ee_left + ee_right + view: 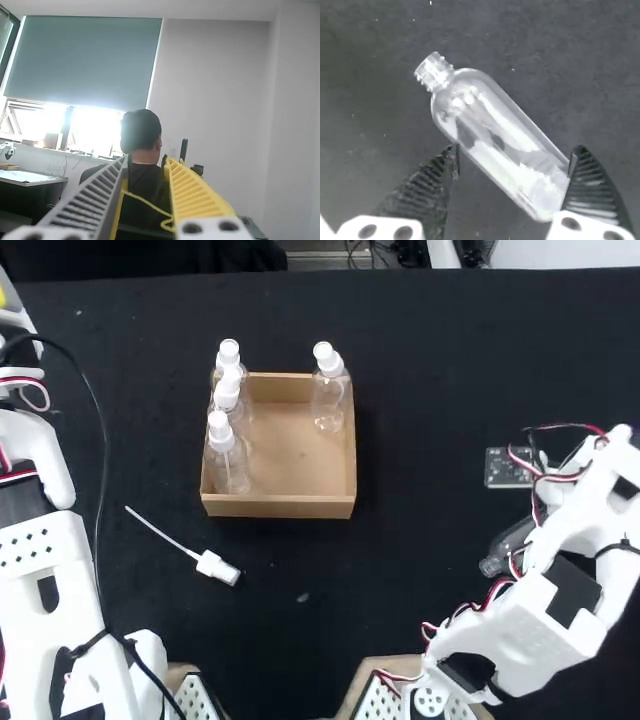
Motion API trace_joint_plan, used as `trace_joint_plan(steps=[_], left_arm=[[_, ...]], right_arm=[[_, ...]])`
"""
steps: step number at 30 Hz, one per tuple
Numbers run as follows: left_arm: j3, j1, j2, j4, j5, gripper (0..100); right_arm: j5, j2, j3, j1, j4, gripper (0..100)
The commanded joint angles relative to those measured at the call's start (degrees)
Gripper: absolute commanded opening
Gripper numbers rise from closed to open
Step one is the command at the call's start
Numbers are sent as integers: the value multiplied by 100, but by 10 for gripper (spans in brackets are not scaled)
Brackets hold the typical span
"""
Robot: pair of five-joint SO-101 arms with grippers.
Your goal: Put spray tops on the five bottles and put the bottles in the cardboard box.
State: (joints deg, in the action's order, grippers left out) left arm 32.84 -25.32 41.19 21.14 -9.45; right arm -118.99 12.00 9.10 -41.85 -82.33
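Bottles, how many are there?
5 bottles. Four stand in the box: three along its left side, one in its far right corner. The fifth, with no top, lies on the table at the right tool.

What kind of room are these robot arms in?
Probably an office or lab workroom: a black-covered table holding a cardboard box, plus a window blind above a desk.

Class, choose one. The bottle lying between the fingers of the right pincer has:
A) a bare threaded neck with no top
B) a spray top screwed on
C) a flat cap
A: the right wrist view shows the bottle in the open right pincer with its threaded neck uncovered, and a loose spray top lies on the table.
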Motion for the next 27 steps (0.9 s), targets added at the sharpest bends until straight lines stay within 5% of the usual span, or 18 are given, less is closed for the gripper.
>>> trace_joint_plan(steps=[1, 10, 13, 22, 27], left_arm=[[-66, 4, 62, 114, -26, 30], [-66, 4, 62, 114, -26, 30], [-66, 4, 62, 114, -26, 30], [-66, 4, 62, 114, -26, 30], [-66, 4, 70, 114, -26, 30]], right_arm=[[-62, -57, 338, -114, 633, 306], [35, -57, 884, -70, 1152, 304], [642, -57, 884, -53, 923, 303], [4378, -66, 804, 167, 1160, 20], [7464, -57, 813, -35, 1662, 41]])
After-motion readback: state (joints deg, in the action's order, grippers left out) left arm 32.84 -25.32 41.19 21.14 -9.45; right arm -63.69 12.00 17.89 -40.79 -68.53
